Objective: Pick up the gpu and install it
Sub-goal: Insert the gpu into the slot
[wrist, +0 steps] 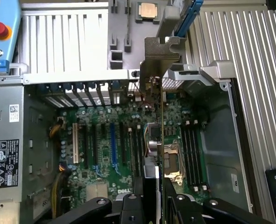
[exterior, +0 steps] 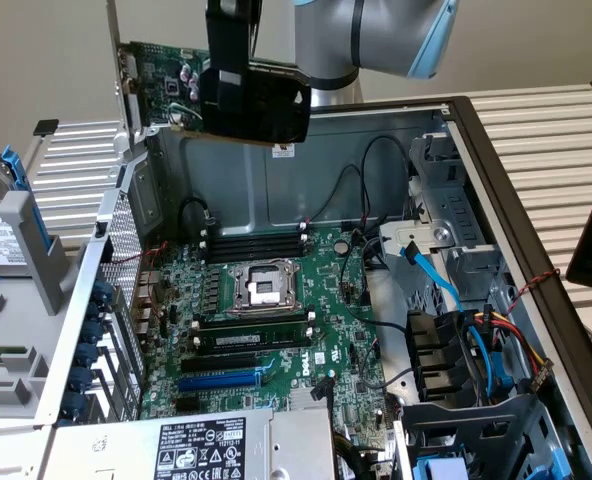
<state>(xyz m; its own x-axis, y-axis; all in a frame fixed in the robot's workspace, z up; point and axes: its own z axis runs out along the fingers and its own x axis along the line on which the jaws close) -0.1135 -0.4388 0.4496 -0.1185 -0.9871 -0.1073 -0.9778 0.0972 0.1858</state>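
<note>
Gripper (exterior: pixel 226 72) clamped on gpu (exterior: pixel 161 85); card suspended above open computer case (exterior: pixel 266 178); bracket end toward exterior view's left; motherboard (exterior: pixel 306 330) below, well apart.

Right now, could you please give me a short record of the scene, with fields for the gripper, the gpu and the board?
gripper: shut on the gpu
gpu: in the air above the open case, bracket toward the exterior view's left
case: open, motherboard inside
motherboard: lies flat; blue slot empty
task: gpu picked up, not yet seated in a slot
</note>
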